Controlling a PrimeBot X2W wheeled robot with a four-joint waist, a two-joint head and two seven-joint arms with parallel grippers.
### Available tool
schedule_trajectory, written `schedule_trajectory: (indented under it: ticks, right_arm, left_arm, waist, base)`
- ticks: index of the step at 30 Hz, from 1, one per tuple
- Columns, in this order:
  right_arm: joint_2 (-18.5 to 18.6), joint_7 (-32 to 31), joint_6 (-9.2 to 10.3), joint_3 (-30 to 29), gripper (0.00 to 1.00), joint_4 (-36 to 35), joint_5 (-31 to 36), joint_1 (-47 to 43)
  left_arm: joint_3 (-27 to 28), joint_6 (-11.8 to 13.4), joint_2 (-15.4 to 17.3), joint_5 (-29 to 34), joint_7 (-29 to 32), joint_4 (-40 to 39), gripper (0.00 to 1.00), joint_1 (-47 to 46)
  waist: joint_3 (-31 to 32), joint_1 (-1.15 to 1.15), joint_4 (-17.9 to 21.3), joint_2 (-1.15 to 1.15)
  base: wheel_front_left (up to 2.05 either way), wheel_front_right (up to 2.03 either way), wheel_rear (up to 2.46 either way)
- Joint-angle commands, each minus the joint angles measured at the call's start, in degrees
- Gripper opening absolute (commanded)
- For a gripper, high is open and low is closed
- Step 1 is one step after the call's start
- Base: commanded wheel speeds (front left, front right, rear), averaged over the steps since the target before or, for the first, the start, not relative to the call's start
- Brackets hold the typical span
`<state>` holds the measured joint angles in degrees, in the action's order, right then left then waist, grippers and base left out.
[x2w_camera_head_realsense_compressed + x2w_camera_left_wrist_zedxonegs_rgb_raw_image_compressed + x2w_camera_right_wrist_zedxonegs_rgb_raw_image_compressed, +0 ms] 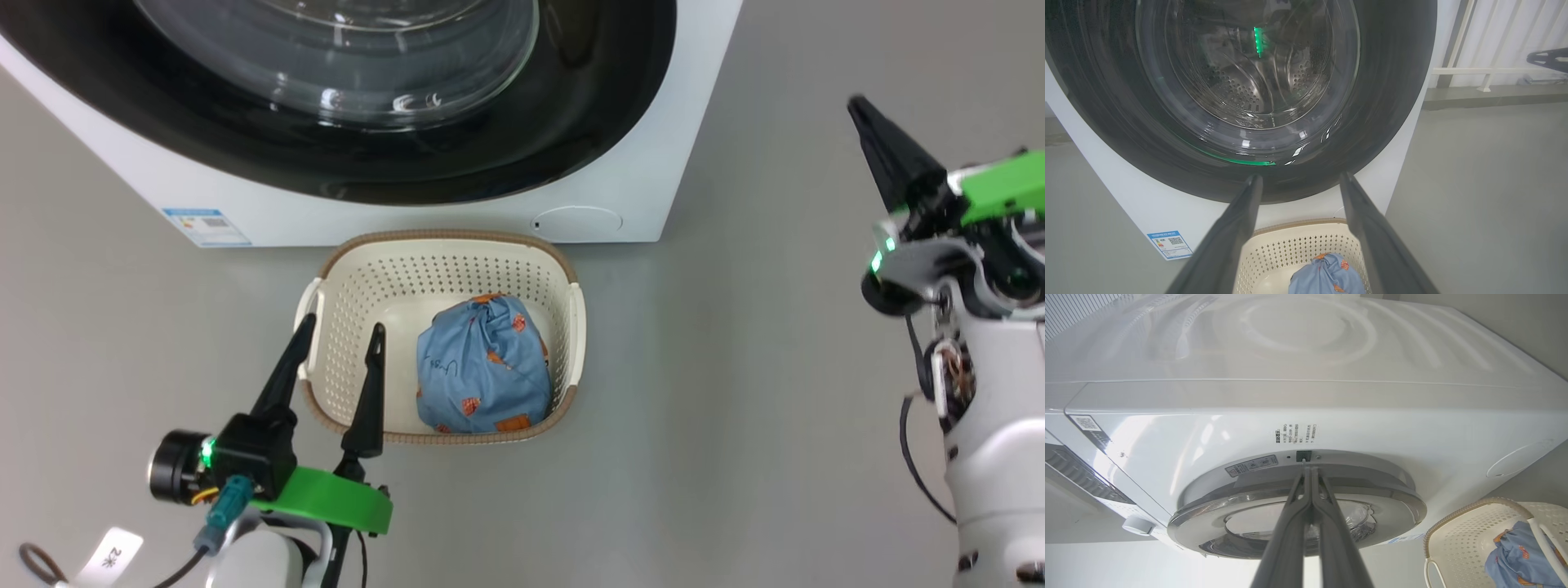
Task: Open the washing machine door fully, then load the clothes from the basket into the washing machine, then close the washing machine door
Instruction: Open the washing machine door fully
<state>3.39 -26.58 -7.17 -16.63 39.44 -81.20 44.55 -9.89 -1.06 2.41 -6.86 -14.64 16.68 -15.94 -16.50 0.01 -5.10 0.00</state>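
Since my right gripper [1307,470] sits closed and empty by the washing machine door [1208,512] rim, I'd hook behind it and pull smoothly.

White washing machine [408,220], glossy black door [588,106], cream perforated brown-rimmed basket [424,278], light blue clothes [482,367] with orange figures.

I count one washing machine [457,214], one round black door [571,98], one blue label sticker [206,226], one basket [392,278], one bundle of clothes [483,366], and two pincers of mine, the left pincer [343,325] and the right pincer [865,118], each with two dark fingers [282,376].
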Motion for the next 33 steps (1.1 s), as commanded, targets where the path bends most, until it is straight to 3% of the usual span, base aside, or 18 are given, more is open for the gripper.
schedule_trajectory:
  ticks: [1, 17, 33]
  right_arm:
    - [-0.4, -1.2, -0.32, 1.1, 0.00, -0.6, -0.6, 2.8]
    - [1.8, -4.4, -0.32, 2.7, 0.00, 12.3, 0.6, 21.3]
    - [3.3, -5.4, -0.32, 5.2, 0.00, 17.9, 4.0, 27.3]
  left_arm:
    - [1.3, -0.2, 0.5, 0.5, -0.4, -1.4, 1.00, -1.5]
    - [-3.4, 0.3, 0.5, -1.4, -0.4, -1.1, 1.00, -5.9]
    - [-6.5, 2.2, 0.5, -4.0, -0.4, -2.1, 1.00, -8.1]
  waist:
    - [-0.8, -0.01, -0.7, 0.00]
    - [-7.1, -0.01, -6.5, 0.00]
    - [-10.2, -0.01, -10.1, 0.00]
  base:
    - [0.00, 0.00, 0.00]
    - [0.00, 0.00, 0.00]
    - [0.00, 0.00, 0.00]
